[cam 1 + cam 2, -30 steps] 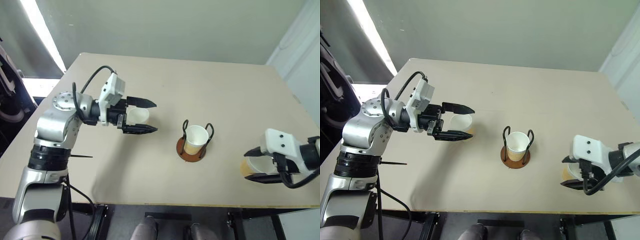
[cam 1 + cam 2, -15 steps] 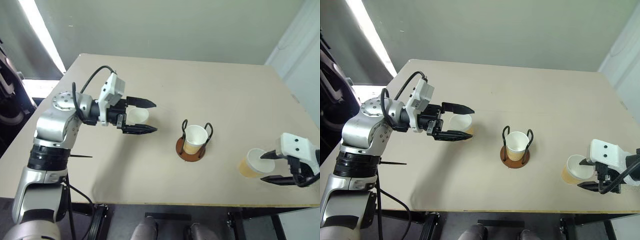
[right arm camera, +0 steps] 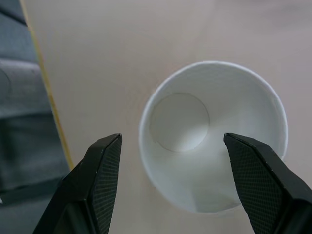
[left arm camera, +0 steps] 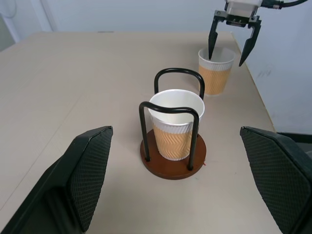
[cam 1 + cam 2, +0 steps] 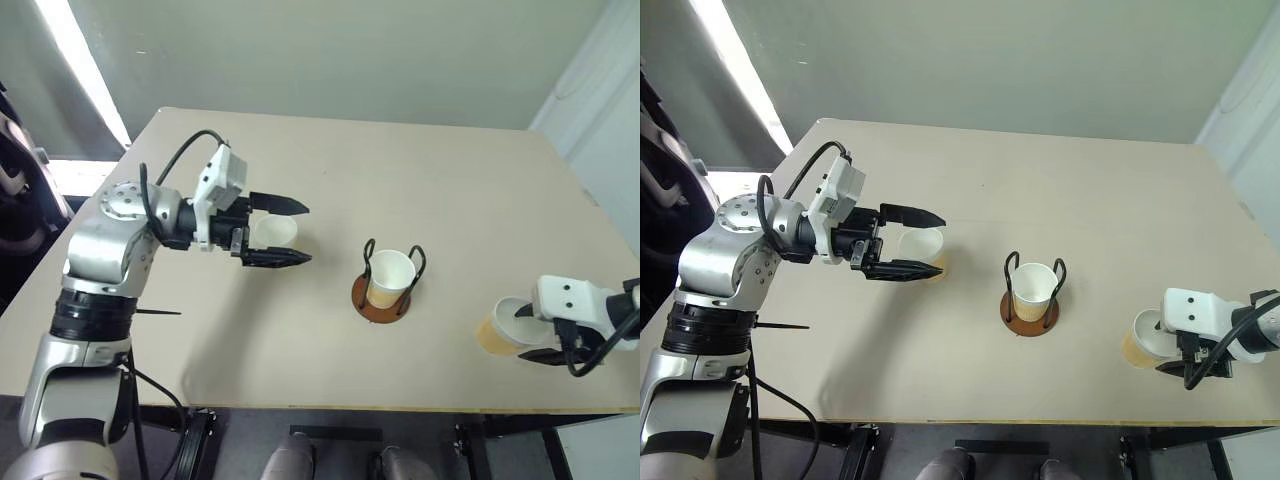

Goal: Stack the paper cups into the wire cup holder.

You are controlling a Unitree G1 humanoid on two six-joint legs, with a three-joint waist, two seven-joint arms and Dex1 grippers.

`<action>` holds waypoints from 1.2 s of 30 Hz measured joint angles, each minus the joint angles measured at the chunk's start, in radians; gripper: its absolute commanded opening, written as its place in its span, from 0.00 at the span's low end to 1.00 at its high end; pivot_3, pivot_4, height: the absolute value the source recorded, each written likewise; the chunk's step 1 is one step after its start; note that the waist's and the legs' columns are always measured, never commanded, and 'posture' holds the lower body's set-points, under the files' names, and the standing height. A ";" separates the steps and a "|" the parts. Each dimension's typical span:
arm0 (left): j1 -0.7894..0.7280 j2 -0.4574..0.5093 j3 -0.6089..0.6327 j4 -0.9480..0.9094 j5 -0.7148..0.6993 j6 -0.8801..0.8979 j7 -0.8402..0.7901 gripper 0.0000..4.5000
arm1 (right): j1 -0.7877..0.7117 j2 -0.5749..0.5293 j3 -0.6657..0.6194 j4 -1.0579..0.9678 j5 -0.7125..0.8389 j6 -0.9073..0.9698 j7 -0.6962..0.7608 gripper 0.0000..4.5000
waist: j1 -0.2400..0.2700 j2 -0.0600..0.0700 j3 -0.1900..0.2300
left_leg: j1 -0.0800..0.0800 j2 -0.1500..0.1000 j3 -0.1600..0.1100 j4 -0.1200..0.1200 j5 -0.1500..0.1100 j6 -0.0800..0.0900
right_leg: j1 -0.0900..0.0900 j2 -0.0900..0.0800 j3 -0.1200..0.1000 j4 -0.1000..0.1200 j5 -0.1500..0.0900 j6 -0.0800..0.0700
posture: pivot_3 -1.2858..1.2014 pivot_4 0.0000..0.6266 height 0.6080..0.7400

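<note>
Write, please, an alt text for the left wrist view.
One paper cup stands upright in the wire cup holder on a beige table. Behind it, the open right gripper hangs over a second cup near the table's edge.

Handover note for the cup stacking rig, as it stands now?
Left hand: open, level above the table, nothing between its fingers.
Right hand: open, pointing down over the second cup near the table's right front edge, straddling the rim.
Done: one cup upright in the wire cup holder.
Left: grasp and stack the other two.
</note>
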 measured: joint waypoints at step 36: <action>-0.001 0.008 -0.001 0.009 0.004 -0.009 0.004 1.00 | -0.881 0.105 0.299 -0.089 0.001 -0.003 0.121 0.01 | -0.011 0.000 0.000 | -0.002 0.001 -0.001 0.000 0.000 0.001 | -0.003 0.000 0.000 0.000 0.000 0.000 | 0.52 0.24 1.00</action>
